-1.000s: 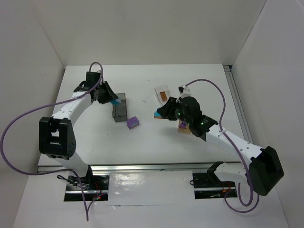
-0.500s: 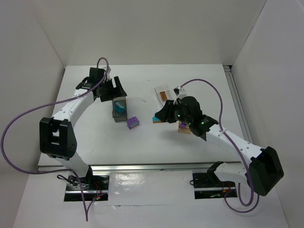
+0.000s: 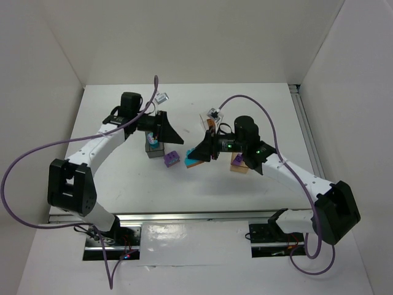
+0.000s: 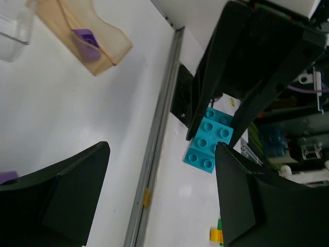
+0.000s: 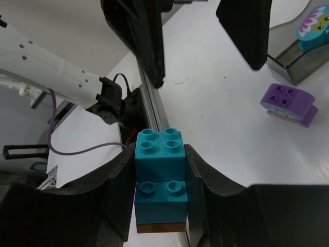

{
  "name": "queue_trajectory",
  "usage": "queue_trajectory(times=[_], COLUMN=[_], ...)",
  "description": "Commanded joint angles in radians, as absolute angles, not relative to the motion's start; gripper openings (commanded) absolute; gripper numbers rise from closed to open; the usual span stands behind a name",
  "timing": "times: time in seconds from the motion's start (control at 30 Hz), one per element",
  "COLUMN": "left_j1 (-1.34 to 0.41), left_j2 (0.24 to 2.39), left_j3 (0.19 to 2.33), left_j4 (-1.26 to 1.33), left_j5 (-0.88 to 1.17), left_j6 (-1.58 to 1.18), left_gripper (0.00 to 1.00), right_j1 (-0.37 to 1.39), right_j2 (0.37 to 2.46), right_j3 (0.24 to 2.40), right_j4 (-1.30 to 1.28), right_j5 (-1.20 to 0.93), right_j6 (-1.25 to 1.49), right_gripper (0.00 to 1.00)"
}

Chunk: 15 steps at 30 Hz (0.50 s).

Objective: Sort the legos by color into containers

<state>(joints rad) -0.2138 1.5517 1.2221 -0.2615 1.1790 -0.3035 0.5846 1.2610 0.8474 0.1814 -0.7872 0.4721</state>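
My right gripper (image 3: 195, 157) is shut on a cyan lego (image 5: 159, 164), a stepped brick with a thin brown plate (image 5: 159, 227) under it, held above the table. A purple lego (image 3: 171, 160) lies on the table just left of it, also seen as the purple brick (image 5: 288, 103). My left gripper (image 3: 163, 129) hangs open and empty to the right of the dark grey container (image 3: 153, 147), where a cyan piece (image 5: 313, 28) rests. The tan container (image 4: 90, 41) holds a purple lego (image 4: 85, 38). The left wrist view shows the held cyan lego (image 4: 209, 139).
A clear container (image 3: 210, 120) stands at the back middle with something orange in it. The tan container (image 3: 238, 163) sits behind my right wrist. A metal rail (image 4: 154, 154) runs along the table's near edge. White walls close in the left, back and right.
My left gripper opened, dropped its cyan piece into the dark grey container, then swung right. My right gripper carried the cyan lego leftward toward the purple one.
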Motion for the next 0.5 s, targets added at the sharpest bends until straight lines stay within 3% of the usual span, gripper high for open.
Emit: queue_trajectory(times=[0.0,0.47], left_j1=[-0.222,-0.288], left_j2=[1.548,1.494], left_j3=[1.224,1.106], left_j4=[-0.199,0.035], left_j5=[1.355,1.399], left_j6=[-0.245,-0.371], left_gripper=[0.89,0.91], right_j1=[0.572,0.529], right_j2=[1.261,1.341], right_j3=[0.9,0.923], right_j4=[0.252,0.479], right_j5=[-0.809,-0.834], right_j6=[0.46,0.693], right_gripper=[0.15,0.17])
